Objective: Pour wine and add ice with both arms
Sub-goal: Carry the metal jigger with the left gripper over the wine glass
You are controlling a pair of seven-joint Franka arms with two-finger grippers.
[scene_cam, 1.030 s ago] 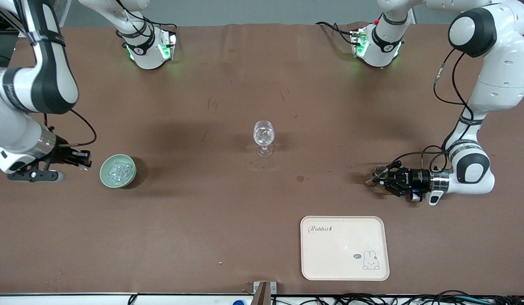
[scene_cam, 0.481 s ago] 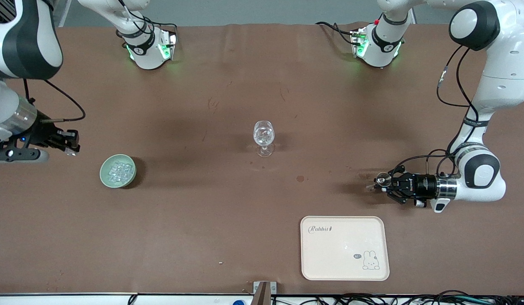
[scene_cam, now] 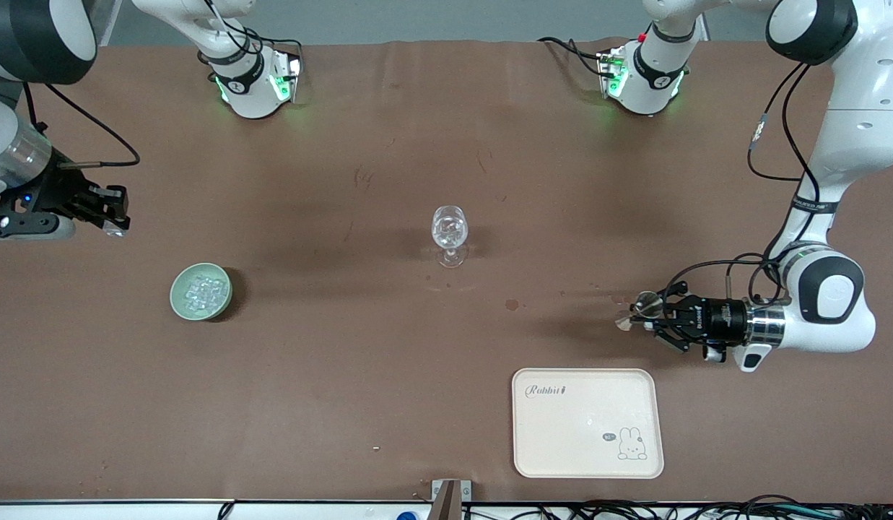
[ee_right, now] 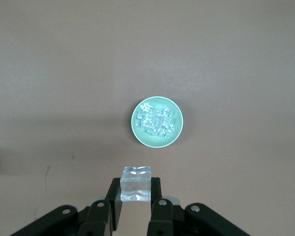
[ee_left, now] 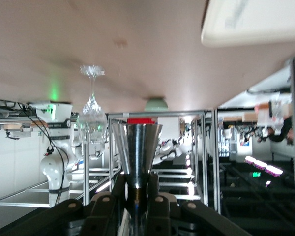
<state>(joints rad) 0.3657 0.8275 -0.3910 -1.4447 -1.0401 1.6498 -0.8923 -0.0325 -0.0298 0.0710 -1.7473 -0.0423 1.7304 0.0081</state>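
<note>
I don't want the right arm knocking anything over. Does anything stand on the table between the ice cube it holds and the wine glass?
Nothing visible does. The right gripper holds an ice cube above bare table near the green bowl; the stretch to the wine glass is open tabletop.

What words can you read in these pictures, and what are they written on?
"Rabbit": in curly script on the cream tray, near one corner.
A small dark speech bubble beside the bunny drawing on the tray: too small to read.
Printing on the left arm's wrist band: too small to read.
No other readable words.
</note>
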